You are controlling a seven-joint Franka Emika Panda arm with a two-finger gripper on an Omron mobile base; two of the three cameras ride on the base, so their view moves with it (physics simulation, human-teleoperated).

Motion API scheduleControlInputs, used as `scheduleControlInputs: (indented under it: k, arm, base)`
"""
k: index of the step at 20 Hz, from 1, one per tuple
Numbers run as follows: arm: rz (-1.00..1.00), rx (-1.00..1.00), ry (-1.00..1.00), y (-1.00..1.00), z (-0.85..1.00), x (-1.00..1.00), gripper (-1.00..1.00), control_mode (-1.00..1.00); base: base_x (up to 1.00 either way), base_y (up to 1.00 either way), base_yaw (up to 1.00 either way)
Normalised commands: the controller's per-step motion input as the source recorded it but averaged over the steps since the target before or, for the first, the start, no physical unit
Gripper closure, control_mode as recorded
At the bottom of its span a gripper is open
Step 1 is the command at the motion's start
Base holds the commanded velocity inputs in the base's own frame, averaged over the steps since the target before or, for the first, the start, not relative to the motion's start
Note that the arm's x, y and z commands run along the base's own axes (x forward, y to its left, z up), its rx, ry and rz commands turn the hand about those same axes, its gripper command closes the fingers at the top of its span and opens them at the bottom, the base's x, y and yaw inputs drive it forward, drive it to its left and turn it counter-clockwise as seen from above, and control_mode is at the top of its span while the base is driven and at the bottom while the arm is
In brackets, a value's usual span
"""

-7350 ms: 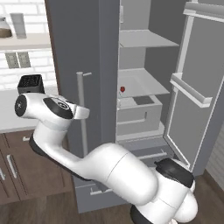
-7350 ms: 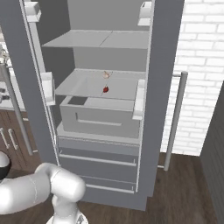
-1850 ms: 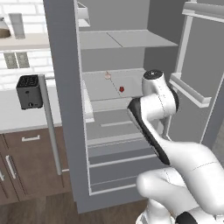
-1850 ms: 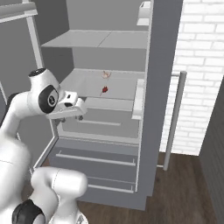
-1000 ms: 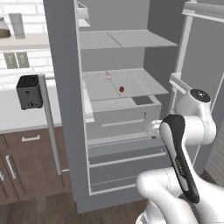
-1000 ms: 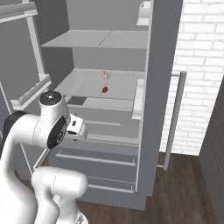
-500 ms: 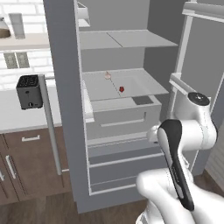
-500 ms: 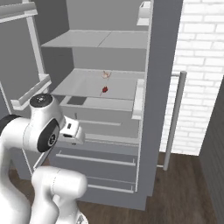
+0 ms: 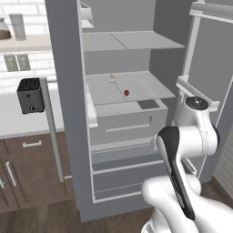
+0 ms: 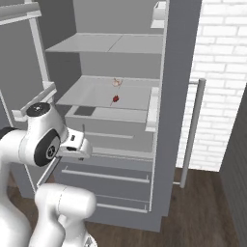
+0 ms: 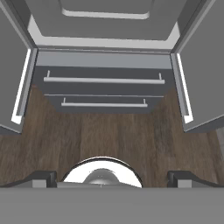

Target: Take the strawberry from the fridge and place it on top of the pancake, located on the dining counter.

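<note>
Arm folded low before the fridge [image 9: 68, 113] — gripper [image 11: 112, 177] wide, empty, pointing floorward.

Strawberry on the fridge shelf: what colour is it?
Red. The strawberry shows best in the left base view, against the pale grey shelf.

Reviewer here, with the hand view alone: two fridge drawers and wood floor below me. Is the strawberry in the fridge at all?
Observer: Yes. The strawberry lies on the middle shelf, above the drawers.
Reviewer: Anything close to it?
Observer: A small pale pinkish item sits behind it, apart from it.
Reviewer: How far along is the tool?
Observer: The tool is open and holds nothing, low in front of the fridge, below that shelf.
</note>
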Motion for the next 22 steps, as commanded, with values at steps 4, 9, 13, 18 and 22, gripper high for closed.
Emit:
scheduleControlInputs:
  k: [4, 9, 13, 18, 22]
  arm:
    - [0.00, 0.00, 0.00, 0.00, 0.00, 0.00, -1.00, -1.00]
    - [0.00, 0.00, 0.00, 0.00, 0.00, 0.00, -1.00, -1.00]
    - [0.00, 0.00, 0.00, 0.00, 0.00, 0.04, -1.00, 1.00]
    - [0.00, 0.00, 0.00, 0.00, 0.00, 0.00, -1.00, 1.00]
    - [0.00, 0.00, 0.00, 0.00, 0.00, 0.00, -1.00, 1.00]
  base:
    - [0.00, 0.00, 0.00]
    - [0.00, 0.00, 0.00]
    - [0.17, 0.00, 0.00]
    - [0.56, 0.00, 0.00]
    - [0.59, 0.00, 0.00]
